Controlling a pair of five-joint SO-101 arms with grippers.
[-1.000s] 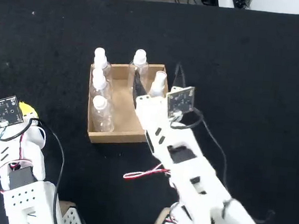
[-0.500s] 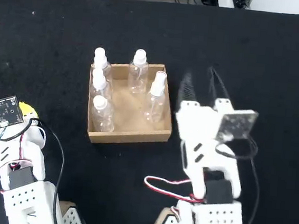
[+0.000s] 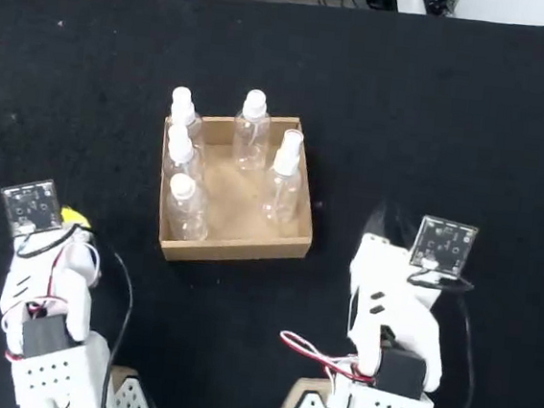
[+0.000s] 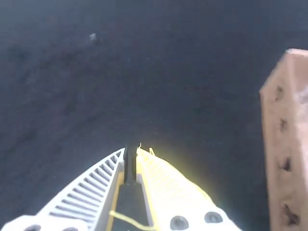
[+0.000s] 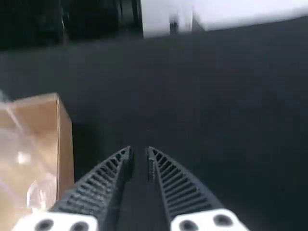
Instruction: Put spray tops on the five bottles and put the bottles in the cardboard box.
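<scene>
The cardboard box (image 3: 234, 249) sits mid-table with several clear bottles upright in it, each wearing a white spray top: three along its left wall (image 3: 182, 152) and two toward the right (image 3: 285, 174). My right gripper (image 3: 383, 224) is drawn back to the box's right, low over the black cloth; in its wrist view the right gripper (image 5: 139, 154) is open by only a narrow gap and holds nothing, with the box (image 5: 48, 125) off to one side. My left gripper (image 3: 70, 215) rests left of the box. In its wrist view the left gripper (image 4: 131, 150) is shut and empty, near the box wall (image 4: 286, 144).
Black cloth (image 3: 455, 106) covers the whole table. Red and white wires (image 3: 311, 348) loop at the right arm's base. Both arm bases stand at the near edge.
The right arm has pulled back from the box to the near right, leaving a bottle standing inside, and its fingers have narrowed. The left arm shifted slightly right.
</scene>
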